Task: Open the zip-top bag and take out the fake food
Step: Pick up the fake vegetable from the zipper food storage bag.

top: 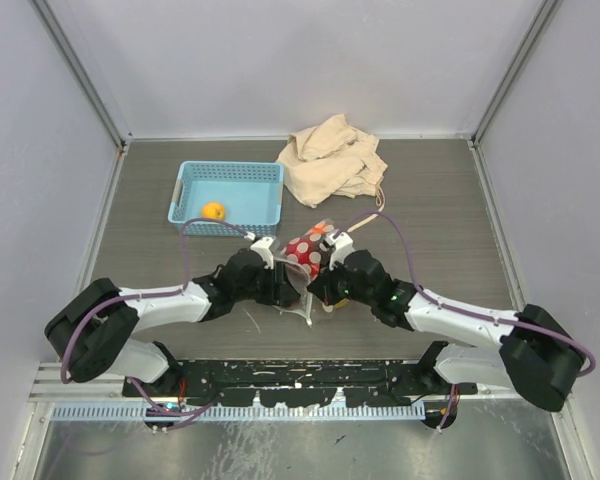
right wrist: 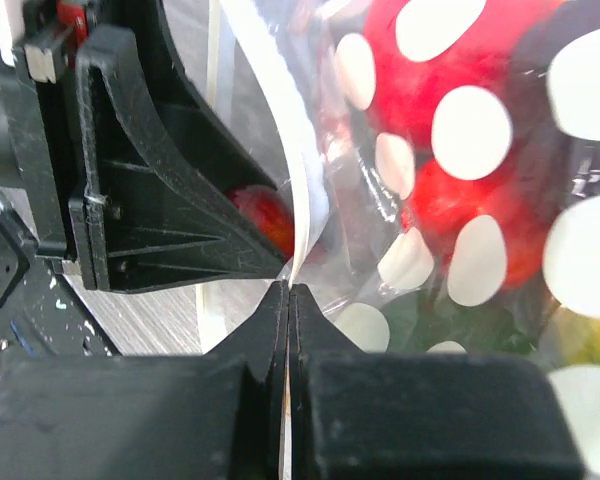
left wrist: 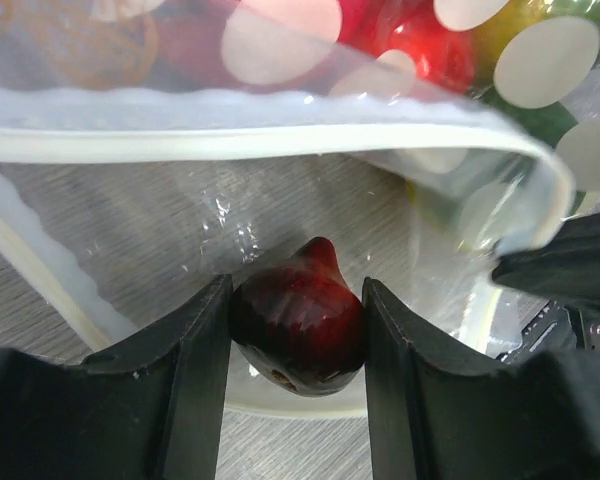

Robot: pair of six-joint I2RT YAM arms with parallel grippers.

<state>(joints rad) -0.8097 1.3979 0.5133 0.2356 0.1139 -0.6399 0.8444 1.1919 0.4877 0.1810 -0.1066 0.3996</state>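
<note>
The clear polka-dot zip-top bag (top: 305, 252) lies at the table's middle, its white zip strip (left wrist: 280, 140) open. My left gripper (left wrist: 297, 340) is inside the mouth, shut on a dark maroon fake fruit (left wrist: 300, 318). My right gripper (right wrist: 288, 292) is shut on the bag's white zip edge (right wrist: 302, 215), holding the mouth open. Red (right wrist: 450, 90), green (right wrist: 430, 320) and yellow (right wrist: 580, 340) fake food shows through the bag. The two grippers (top: 280, 285) (top: 325, 285) meet at the bag's near end. An orange fake fruit (top: 213, 211) lies in the basket.
A light blue perforated basket (top: 250, 172) stands at the back left. A beige cloth bag (top: 330, 160) lies crumpled at the back centre. Grey walls close in the table on three sides.
</note>
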